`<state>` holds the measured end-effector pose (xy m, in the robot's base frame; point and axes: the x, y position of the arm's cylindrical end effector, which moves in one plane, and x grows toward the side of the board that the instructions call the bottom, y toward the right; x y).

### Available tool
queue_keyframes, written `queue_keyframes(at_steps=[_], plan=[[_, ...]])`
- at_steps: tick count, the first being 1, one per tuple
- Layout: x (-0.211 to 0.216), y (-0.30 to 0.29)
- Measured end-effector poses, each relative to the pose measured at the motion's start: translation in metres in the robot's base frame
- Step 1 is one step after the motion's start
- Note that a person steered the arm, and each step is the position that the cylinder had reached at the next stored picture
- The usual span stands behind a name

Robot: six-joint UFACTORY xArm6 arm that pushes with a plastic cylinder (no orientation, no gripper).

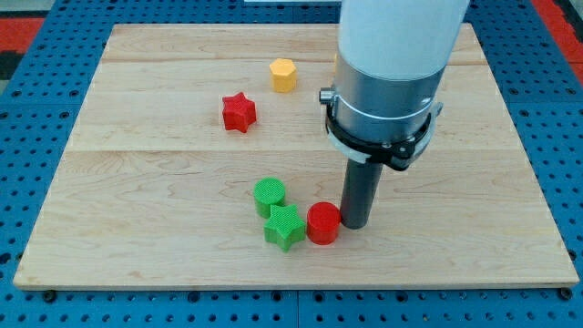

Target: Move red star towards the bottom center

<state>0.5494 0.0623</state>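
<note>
We're seeing the red star [239, 111] sitting flat on the wooden board [137, 219], in the upper half and left of centre, with bare wood all round it. It's touching nothing.

Nearest neighbour is the yellow block [283, 75] (hexagon-ish, edges hard to make out), lying up and to the view's right of the star, near but clearly apart.

Further down, toward the bottom centre, three blocks are bunching together: the green cylinder [269, 194], the green star [284, 226] just below it and looking to be touching it, and the red cylinder [322, 223] pressing against the green star's right side. That cluster is sitting well apart from the red star, below and to the view's right of it.

Our tip [353, 224] is resting on the board just to the view's right of the red cylinder, touching it or nearly so (we can't tell which from this angle). It's well away from the red star, on the far side of the cluster. The tool is a plain dark rod, carrying nothing, with no jaws to read as wide or narrow.

The arm's grey collar [383, 118] and white body are hanging above the rod, covering part of the board's upper right.

The board is lying on a blue pegboard surface [27, 137].
</note>
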Motion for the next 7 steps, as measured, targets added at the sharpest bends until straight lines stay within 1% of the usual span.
queue_keyframes(at_steps=[1, 2, 3, 4, 5, 6, 7], plan=[[0.002, -0.001], [-0.022, 0.006], [-0.069, 0.016], [-0.073, -0.031], [-0.079, -0.111], [-0.113, -0.191], [-0.159, -0.209]])
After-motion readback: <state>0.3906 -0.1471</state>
